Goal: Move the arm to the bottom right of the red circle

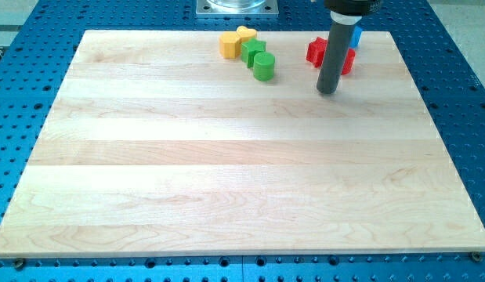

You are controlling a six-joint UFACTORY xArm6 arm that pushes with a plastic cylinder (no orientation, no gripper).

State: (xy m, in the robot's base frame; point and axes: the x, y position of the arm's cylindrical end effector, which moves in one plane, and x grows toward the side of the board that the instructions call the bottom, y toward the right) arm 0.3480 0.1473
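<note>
Two red blocks sit near the view's top right, partly hidden by my rod. The left one (314,52) has a jagged, star-like outline. The right one (349,62) looks rounder and is probably the red circle, though the rod covers its left side. My tip (327,92) rests on the board just below the two red blocks. It is to the bottom left of the right one and a little apart from it.
A blue block (356,35) sits behind the red ones. To the left are a yellow hexagon (229,45), a yellow heart (245,34), a green block (252,50) and a green cylinder (263,66). The wooden board (226,180) lies on a blue perforated table.
</note>
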